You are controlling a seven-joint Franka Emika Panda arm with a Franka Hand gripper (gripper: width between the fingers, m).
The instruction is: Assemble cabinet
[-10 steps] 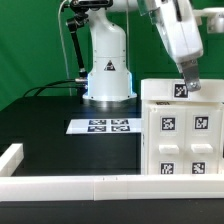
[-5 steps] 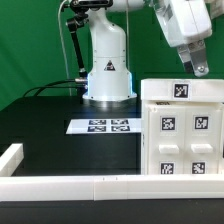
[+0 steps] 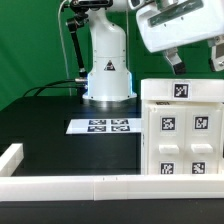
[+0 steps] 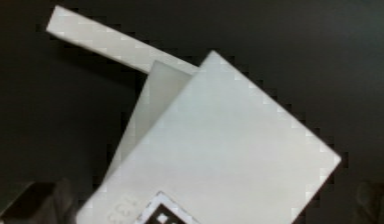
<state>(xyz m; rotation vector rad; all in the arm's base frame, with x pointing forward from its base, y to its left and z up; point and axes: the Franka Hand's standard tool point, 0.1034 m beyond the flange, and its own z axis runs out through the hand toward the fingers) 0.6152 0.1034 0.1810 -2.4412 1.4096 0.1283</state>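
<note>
The cabinet (image 3: 185,130) is a large white box at the exterior view's right. It has a tag on its top edge and several tagged drawer blocks on its front. My gripper (image 3: 196,62) hangs above it, apart from it, with its two fingers spread and nothing between them. In the wrist view the cabinet's white top (image 4: 215,140) shows from above in the middle and bottom of the picture, with a tag (image 4: 171,212) near the edge. Only dark blurs of the fingers (image 4: 25,204) show at the corners.
The marker board (image 3: 103,126) lies flat on the black table left of the cabinet. A low white border rail (image 3: 80,185) runs along the front and the left corner. The arm's white base (image 3: 108,70) stands behind the marker board.
The gripper still hangs just above the cabinet's top. The hand has turned, and both fingers now show spread apart. The cabinet has not moved.
</note>
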